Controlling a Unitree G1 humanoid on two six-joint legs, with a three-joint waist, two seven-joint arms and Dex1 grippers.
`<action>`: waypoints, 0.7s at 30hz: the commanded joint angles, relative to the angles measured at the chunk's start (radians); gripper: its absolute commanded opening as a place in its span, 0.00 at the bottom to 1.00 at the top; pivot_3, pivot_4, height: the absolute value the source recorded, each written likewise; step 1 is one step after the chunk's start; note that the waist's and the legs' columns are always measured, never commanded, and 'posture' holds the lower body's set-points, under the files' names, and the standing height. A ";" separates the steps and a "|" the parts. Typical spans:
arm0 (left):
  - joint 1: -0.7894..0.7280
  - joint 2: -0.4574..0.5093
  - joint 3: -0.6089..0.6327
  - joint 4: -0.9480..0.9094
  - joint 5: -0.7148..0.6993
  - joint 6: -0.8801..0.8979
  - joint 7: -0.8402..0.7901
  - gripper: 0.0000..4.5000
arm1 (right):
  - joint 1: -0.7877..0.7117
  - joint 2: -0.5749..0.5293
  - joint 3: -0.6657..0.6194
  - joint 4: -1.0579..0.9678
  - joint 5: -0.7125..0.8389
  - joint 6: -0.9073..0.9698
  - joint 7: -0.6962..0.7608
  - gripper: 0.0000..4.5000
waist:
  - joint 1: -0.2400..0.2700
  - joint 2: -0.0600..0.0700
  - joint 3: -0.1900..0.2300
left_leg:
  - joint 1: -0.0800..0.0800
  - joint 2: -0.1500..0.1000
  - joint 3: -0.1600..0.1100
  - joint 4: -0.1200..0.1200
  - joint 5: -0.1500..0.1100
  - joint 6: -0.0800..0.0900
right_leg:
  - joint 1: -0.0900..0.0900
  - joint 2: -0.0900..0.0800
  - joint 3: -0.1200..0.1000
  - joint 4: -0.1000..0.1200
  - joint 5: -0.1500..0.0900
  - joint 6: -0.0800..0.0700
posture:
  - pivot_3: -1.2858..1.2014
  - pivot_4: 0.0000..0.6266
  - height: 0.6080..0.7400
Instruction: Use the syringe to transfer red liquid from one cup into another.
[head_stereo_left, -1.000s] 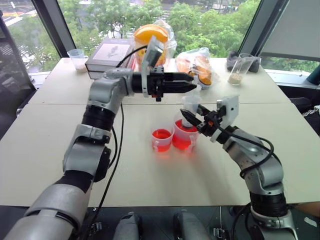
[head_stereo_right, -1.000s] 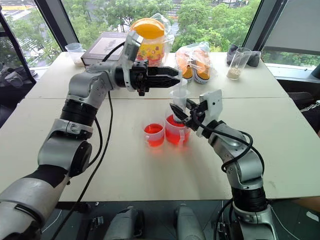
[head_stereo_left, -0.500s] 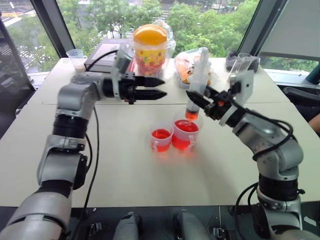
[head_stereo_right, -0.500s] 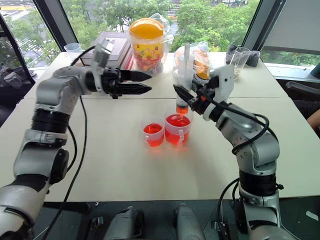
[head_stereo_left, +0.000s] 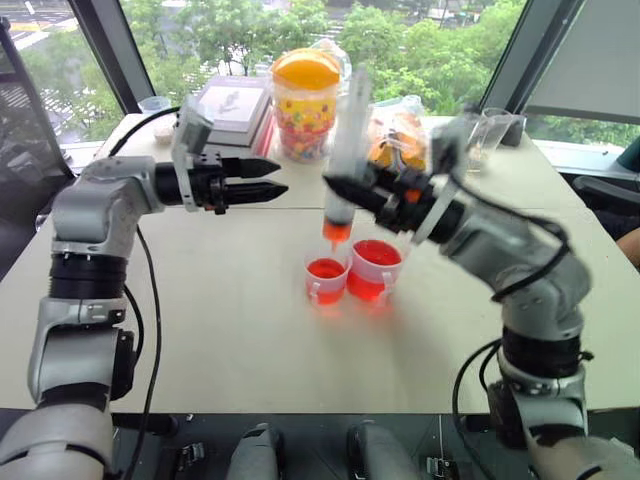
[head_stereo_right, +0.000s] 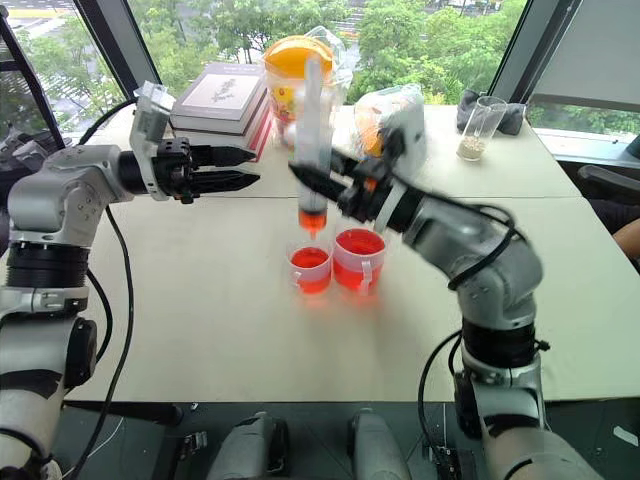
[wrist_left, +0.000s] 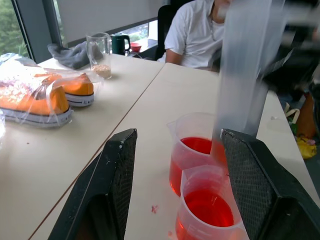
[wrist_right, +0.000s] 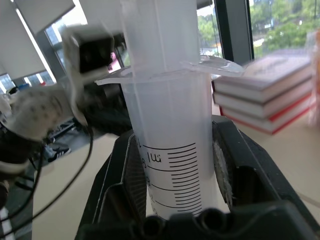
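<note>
Since the earlier frame your left gripper, fingers apart and empty, has withdrawn leftward; the right gripper, clamped on the syringe, now hangs over the left cup. Next: press the plunger.

Head views overlook table; wrist views close.

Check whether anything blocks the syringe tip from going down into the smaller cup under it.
Nothing visible does. The syringe, clamped upright in the right gripper, has its orange tip hanging just above the open mouth of the smaller cup. The larger cup stands beside it; the open left gripper is off to the side.
</note>
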 joint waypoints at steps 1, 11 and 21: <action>0.000 0.007 0.030 -0.081 -0.054 0.039 0.014 0.61 | 0.031 0.020 0.039 -0.004 -0.070 -0.128 0.038 0.33 | 0.000 0.000 0.000 | 0.000 0.000 0.000 0.000 0.000 0.000 | 0.000 0.000 0.000 0.000 0.000 0.000 | 0.52 0.24 1.00; -0.136 -0.081 -0.006 0.019 -0.044 -0.022 0.037 0.61 | 0.062 0.029 0.075 0.007 -0.150 -0.198 0.050 0.33 | 0.002 0.000 0.000 | 0.000 0.000 -0.001 0.001 0.000 0.000 | 0.000 0.001 0.000 0.001 0.000 0.000 | 0.52 0.24 1.00; -0.226 -0.153 -0.065 0.144 0.001 -0.117 -0.046 0.61 | 0.067 0.032 0.082 -0.014 -0.165 -0.185 0.044 0.33 | -0.003 0.000 0.000 | 0.001 0.000 0.000 0.000 0.000 0.000 | 0.000 0.001 0.000 0.001 0.000 0.000 | 0.52 0.24 1.00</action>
